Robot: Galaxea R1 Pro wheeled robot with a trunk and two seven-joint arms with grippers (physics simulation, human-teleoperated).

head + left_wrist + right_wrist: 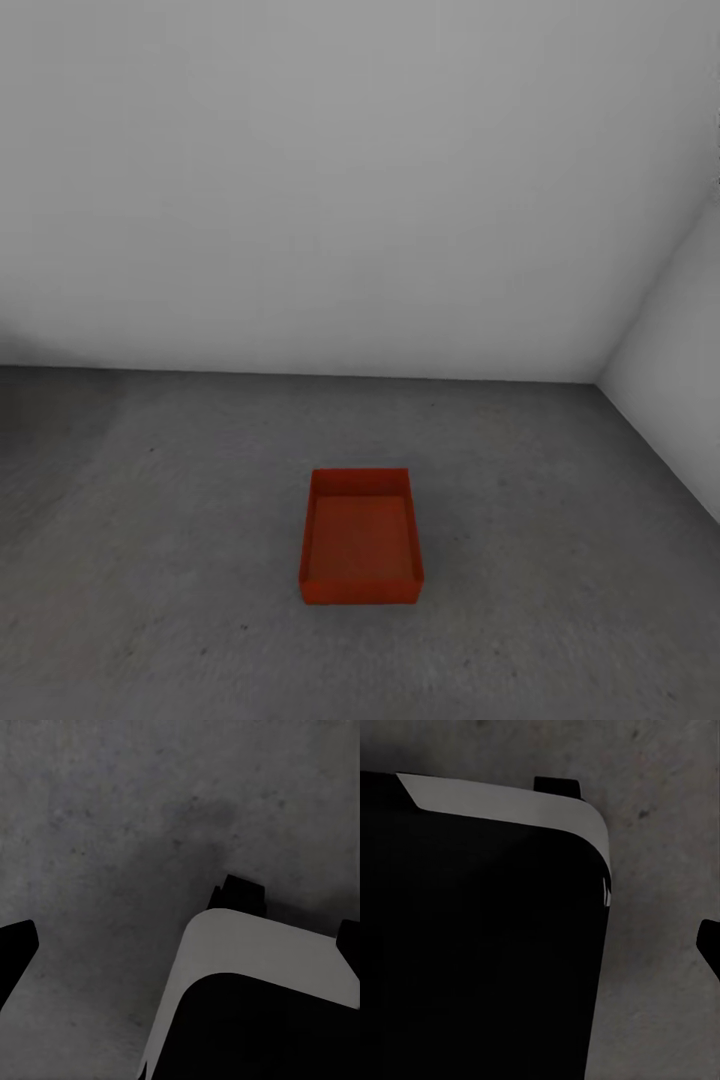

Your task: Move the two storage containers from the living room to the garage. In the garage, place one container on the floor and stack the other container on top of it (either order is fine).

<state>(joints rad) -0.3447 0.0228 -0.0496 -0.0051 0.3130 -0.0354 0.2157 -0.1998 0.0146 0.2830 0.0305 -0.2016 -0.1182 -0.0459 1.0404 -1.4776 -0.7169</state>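
The red-orange rectangular open-top plastic bin sits upright and empty on the dark grey concrete-like garage floor, well apart from the pale grey walls. It looks light, stiff and smooth-walled, probably best pinched over a rim. Each wrist view shows dark fingertips spread over bare floor, so both claws seem apart, holding nothing.

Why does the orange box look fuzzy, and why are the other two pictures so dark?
Head view: soft render, so the storage container has blurry edges under even, dim light on the floor. Left wrist view: a black and pale robot part blocks much of it. Right wrist view: a similar dark part blocks even more.
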